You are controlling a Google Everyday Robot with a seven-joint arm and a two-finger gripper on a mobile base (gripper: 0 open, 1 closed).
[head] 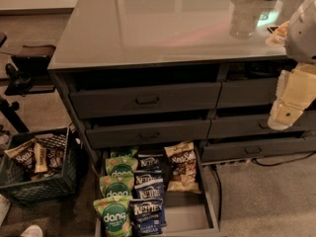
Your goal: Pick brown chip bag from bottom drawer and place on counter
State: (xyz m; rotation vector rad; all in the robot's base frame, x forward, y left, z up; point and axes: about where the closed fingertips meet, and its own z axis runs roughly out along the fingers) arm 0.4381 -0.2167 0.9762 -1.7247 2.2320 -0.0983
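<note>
The brown chip bag [181,168] lies in the open bottom drawer [191,215], at its far right, tan with a dark brown middle. The drawer is pulled out at floor level below the cabinet. The counter [158,23] is the glossy grey top of the cabinet. My gripper [289,102] hangs at the right edge of the view, in front of the right drawer fronts. It is well above and to the right of the brown bag and touches nothing.
Green "dang" bags [117,186] and dark blue "Kettle" bags [148,196] fill the drawer's left and middle. A dark crate [37,177] with more bags stands on the floor at left. A clear container [244,16] stands on the counter at back right. A cable [289,159] runs on the floor.
</note>
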